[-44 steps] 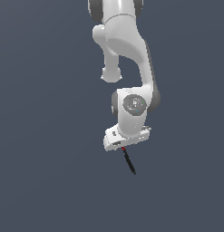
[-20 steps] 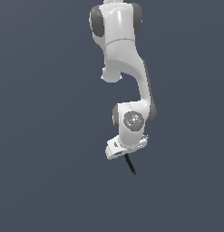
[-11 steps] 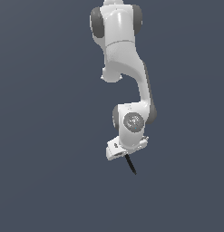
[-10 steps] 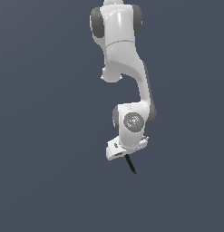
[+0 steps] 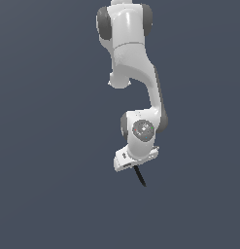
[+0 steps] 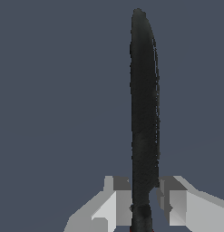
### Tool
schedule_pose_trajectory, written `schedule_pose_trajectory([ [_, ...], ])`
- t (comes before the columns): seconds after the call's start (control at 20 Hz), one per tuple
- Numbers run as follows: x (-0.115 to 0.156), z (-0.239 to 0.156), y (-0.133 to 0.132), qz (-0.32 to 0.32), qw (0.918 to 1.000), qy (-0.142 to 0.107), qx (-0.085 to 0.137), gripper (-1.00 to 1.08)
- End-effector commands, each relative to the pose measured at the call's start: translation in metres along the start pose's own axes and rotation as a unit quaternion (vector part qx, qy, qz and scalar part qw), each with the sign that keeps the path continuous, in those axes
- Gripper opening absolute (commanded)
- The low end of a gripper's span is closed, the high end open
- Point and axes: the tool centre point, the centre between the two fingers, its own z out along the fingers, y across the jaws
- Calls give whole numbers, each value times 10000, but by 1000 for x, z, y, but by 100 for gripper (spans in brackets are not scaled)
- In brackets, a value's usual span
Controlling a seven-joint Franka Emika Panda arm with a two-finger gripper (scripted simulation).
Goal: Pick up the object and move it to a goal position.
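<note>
The white Panda arm [image 5: 133, 73] hung down against a plain grey-blue backdrop. Its gripper [image 5: 135, 165] had both fingers [image 6: 114, 206] closed on the knife-like stick [image 6: 144, 113], whose black tapered part jutted beyond the fingertips, slanting down toward the exterior view's right.

Item 1: backdrop [image 5: 43, 146]. In the exterior view it is a flat, even field of dark slate blue that runs to all four edges of the picture. The tone is uniform on the exterior view's left and right alike.

In the wrist view the backdrop [image 6: 50, 90] shows the same dark slate blue, equally even in tone, and fills all the ground that is visible there.

Whether this surface is a floor, a wall or open space cannot be told from either view.
</note>
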Motion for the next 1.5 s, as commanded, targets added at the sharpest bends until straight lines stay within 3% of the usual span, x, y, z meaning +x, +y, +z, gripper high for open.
schedule_pose_trajectory([
  [0.0,0,-6,-1,-1,10000,7,-2,-100],
  [0.5,-4,-67,-15,-2,10000,6,-5,-100],
  [1.45,-17,-285,-62,-4,10000,5,-7,-100],
])
